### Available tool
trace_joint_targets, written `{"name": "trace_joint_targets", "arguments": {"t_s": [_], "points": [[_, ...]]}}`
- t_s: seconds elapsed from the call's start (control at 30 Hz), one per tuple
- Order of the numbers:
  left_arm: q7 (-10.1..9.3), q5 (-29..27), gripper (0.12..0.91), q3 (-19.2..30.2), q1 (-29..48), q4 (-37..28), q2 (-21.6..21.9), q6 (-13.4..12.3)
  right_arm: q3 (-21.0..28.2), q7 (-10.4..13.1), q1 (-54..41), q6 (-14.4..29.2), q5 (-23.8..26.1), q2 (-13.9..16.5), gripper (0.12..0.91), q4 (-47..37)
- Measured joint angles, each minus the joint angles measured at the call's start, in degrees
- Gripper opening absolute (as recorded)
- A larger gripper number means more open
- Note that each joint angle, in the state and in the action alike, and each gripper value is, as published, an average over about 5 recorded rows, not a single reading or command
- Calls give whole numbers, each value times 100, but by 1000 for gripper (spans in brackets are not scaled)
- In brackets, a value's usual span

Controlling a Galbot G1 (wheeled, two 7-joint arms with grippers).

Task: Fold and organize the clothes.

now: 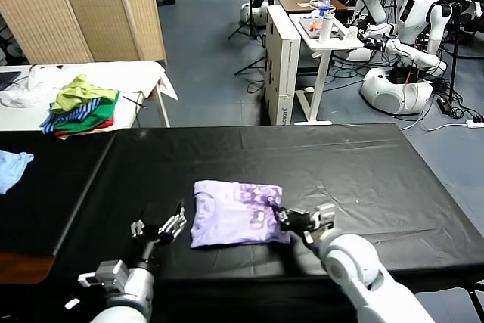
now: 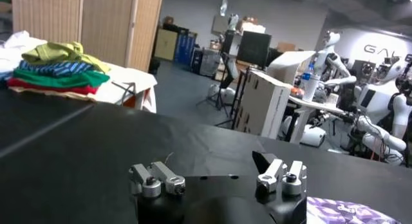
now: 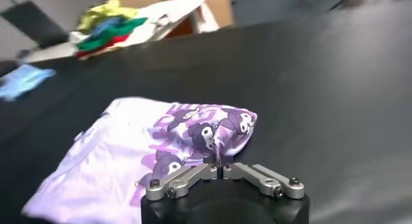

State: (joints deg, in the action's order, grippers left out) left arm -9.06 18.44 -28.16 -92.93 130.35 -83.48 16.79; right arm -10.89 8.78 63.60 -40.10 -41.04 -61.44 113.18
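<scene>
Lying folded T-shirt (image 1: 236, 213), long axis left-right, collar leftward

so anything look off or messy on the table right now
Nothing is spilled or damaged. The lilac T-shirt lies partly folded on the black table, its edges a bit uneven and its printed side bunched up where the right claw is shut on the fabric. The left claw is open beside the shirt, apart from it.

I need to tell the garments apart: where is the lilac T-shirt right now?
In the head view the lilac T-shirt lies folded on the black table, near its front edge, between the open left gripper and the right gripper pinching its edge.
</scene>
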Motion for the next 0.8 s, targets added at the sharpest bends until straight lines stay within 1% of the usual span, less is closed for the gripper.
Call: {"name": "trace_joint_targets", "arguments": {"t_s": [0.03, 0.07, 0.13, 0.27, 0.3, 0.4, 0.43, 0.5, 0.53, 0.63, 0.7, 0.8], "points": [[0, -1, 907, 0, -3, -9, -11, -2, -49, -16, 24, -7, 10, 55, 150, 25], [0, -1, 907, 0, -4, -20, -23, -4, -95, -30, 51, -9, 36, 107, 171, 54], [0, -1, 907, 3, -2, -50, -50, -8, -180, -47, 107, -3, 116, 195, 252, 117], [3, -1, 907, 9, -6, -92, -95, -11, -325, -133, 233, 111, 373, 355, 496, 268], [4, -2, 907, 11, -9, -99, -104, -12, -354, -179, 269, 191, 459, 402, 572, 313], [8, -17, 907, 11, -20, -116, -129, -25, -394, -291, 360, 557, 728, 520, 753, 403], [9, -29, 907, 11, -27, -121, -138, -32, -389, -301, 375, 693, 808, 538, 803, 409], [12, -59, 907, 11, -49, -125, -158, -49, -363, -298, 380, 967, 1020, 540, 873, 374], [15, -77, 907, 10, -65, -127, -171, -60, -342, -296, 374, 1079, 1149, 528, 890, 340], [24, -132, 907, 10, -119, -135, -210, -102, -245, -317, 340, 1296, 1636, 449, 905, 159], [31, -167, 907, 10, -164, -141, -229, -141, -156, -357, 312, 1323, 1969, 381, 906, -3], [36, -209, 907, 10, -228, -136, -243, -197, -8, -440, 274, 1217, 2414, 284, 907, -238]]}}
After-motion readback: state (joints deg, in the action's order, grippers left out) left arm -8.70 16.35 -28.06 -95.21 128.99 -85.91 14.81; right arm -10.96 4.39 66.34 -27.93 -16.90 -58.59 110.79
